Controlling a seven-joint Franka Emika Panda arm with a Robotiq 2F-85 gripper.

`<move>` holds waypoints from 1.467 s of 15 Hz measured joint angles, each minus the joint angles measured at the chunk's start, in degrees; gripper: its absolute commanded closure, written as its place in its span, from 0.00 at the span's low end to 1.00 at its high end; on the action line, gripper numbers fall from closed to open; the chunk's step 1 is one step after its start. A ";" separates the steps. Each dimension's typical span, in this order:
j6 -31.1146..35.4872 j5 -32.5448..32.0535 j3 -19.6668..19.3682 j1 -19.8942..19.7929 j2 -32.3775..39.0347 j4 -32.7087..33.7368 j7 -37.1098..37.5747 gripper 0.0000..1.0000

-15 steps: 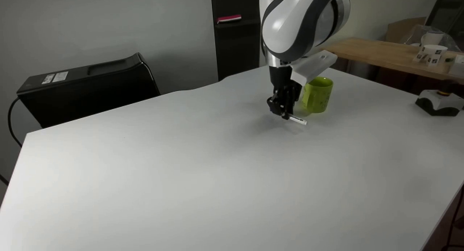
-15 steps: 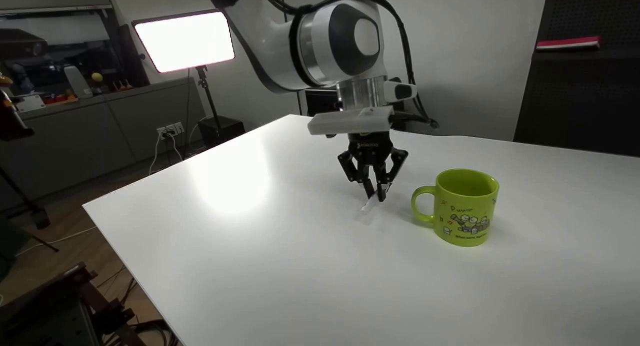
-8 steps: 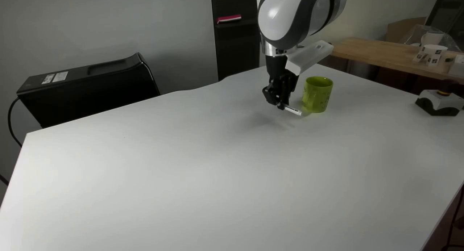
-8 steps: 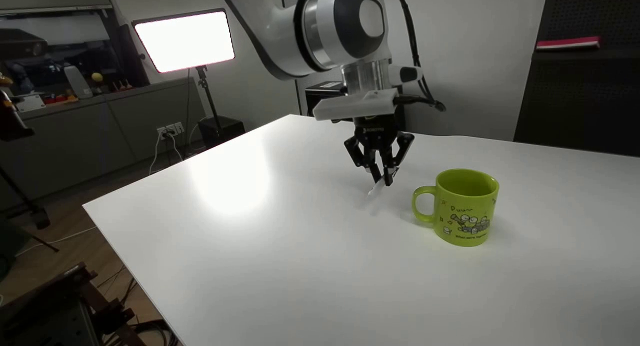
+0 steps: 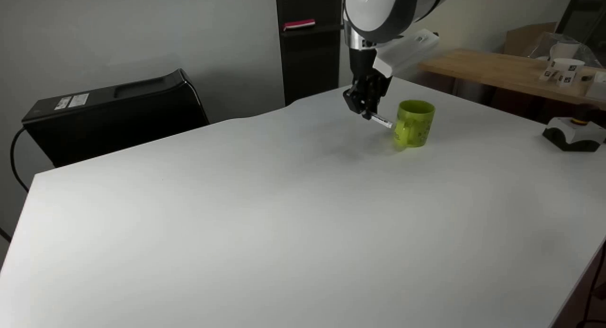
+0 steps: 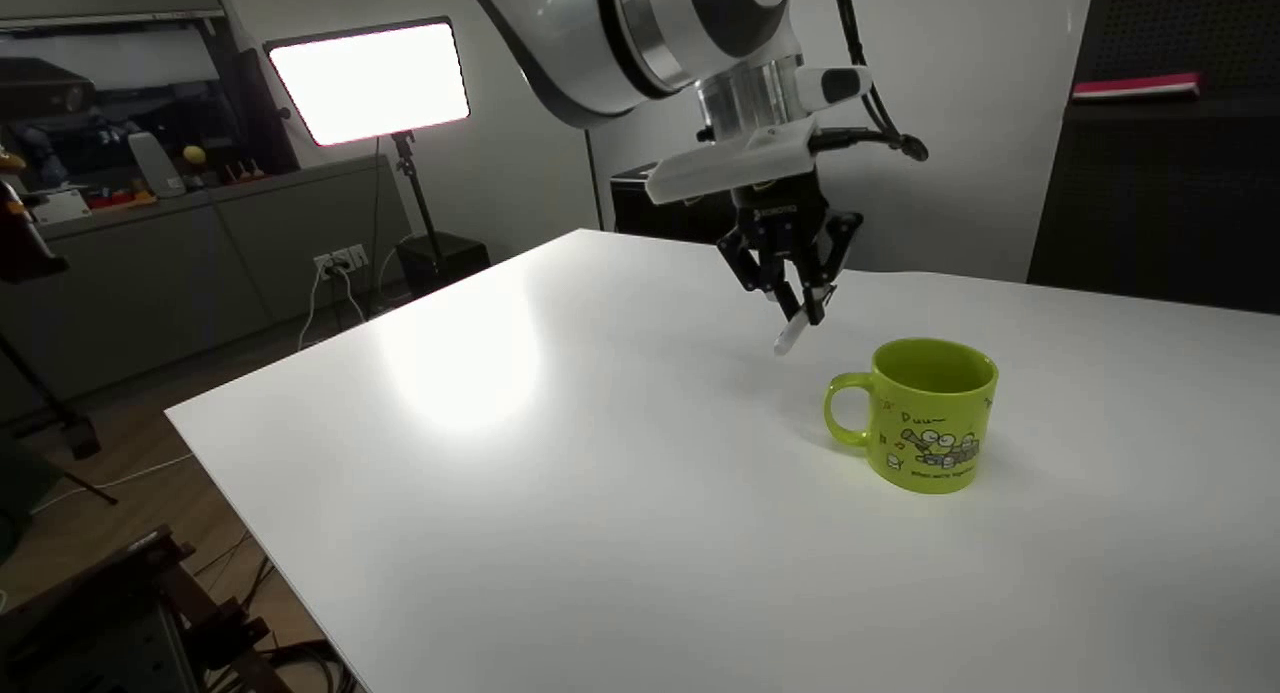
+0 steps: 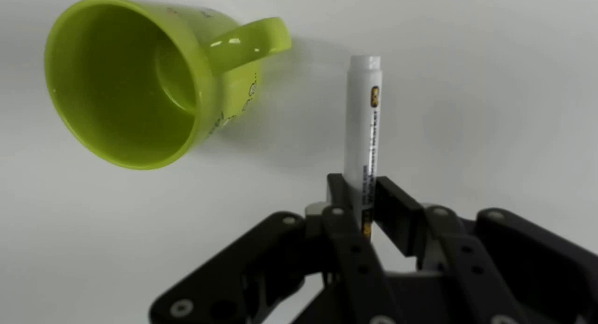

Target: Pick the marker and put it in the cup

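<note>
The white marker (image 7: 363,118) is held between the pads of my gripper (image 7: 359,186) in the wrist view, its free end pointing away from the jaws. In both exterior views the gripper (image 6: 803,318) is in the air above the table, and the marker (image 6: 790,336) sticks out tilted downward. The marker (image 5: 381,121) also shows in an exterior view. The lime green cup (image 6: 930,423) stands upright on the table, with its handle toward the gripper side. In the wrist view the cup (image 7: 117,90) is at upper left, its inside visible and apart from the marker.
The white table (image 5: 265,214) carries the cup. A white and black device (image 5: 574,135) sits near the table edge. A wooden desk (image 5: 492,72) with paper cups stands behind. A black box-like unit (image 5: 118,115) stands beyond the table's far edge. A bright lamp panel (image 6: 370,81) stands in the back.
My gripper has risen with the marker held in it, shifting toward the cup's side in an exterior view and tilting a little. The cup has not moved.
</note>
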 measured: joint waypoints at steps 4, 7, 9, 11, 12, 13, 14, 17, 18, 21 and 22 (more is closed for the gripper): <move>1.27 -1.64 -1.41 0.51 -1.75 -0.57 2.09 0.95; 1.84 -2.80 -2.25 0.84 -2.87 -1.22 3.57 0.95; 2.10 -3.75 -2.84 1.12 -3.67 -1.93 4.64 0.95; 2.57 -4.77 -3.49 1.41 -4.49 -2.90 5.83 0.95; 2.75 -5.31 -3.83 1.55 -4.94 -3.43 6.38 0.95; 2.95 -5.85 -4.15 1.68 -5.37 -4.02 7.01 0.95; 3.23 -6.56 -4.56 1.85 -5.75 -4.58 7.70 0.95; 4.31 -8.61 -5.80 2.31 -6.81 -6.26 9.95 0.95; 4.62 -9.11 -6.20 2.44 -7.05 -6.71 10.62 0.95; 5.58 -10.95 -7.56 2.91 -7.40 -7.57 12.81 0.95; 5.90 -11.50 -8.00 3.07 -7.43 -7.78 13.60 0.95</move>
